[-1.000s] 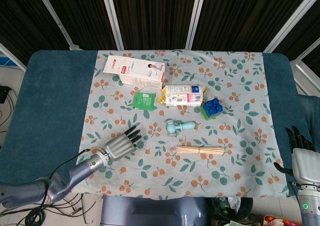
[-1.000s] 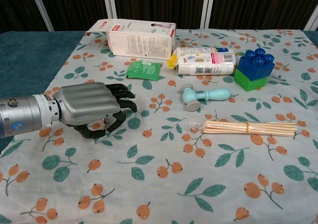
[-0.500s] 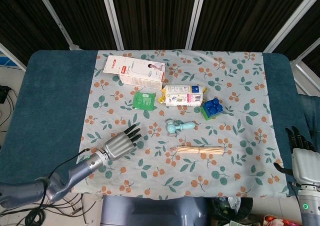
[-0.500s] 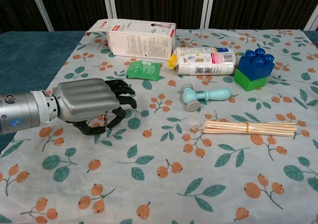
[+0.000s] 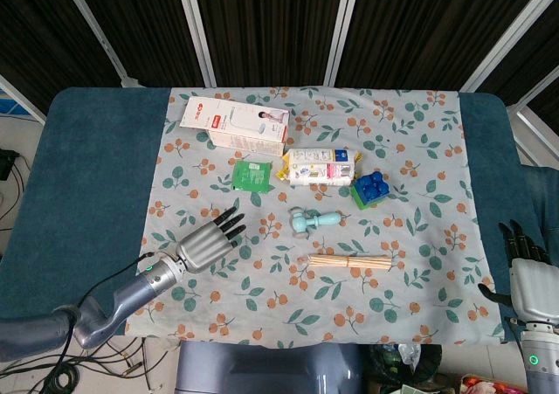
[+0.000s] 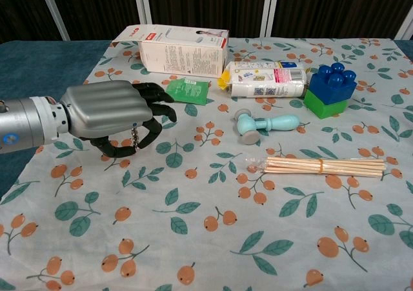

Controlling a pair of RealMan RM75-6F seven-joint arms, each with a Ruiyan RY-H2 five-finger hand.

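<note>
2 hands show: the left hand hovers low over the tabletop, thumb and index finger pinched together and holding a small chain, nearest the green packet, which lies flat just beyond them. The right hand waits open, off the edge.

Left hand: ribbed silver metal back, black jointed fingers, a small chain hanging beneath.
Left wrist: silver cylinder with blue round mark; green light in head view.
Left forearm: grey-blue, thin black cable alongside.
Right hand: silver back, black fingers.
</note>
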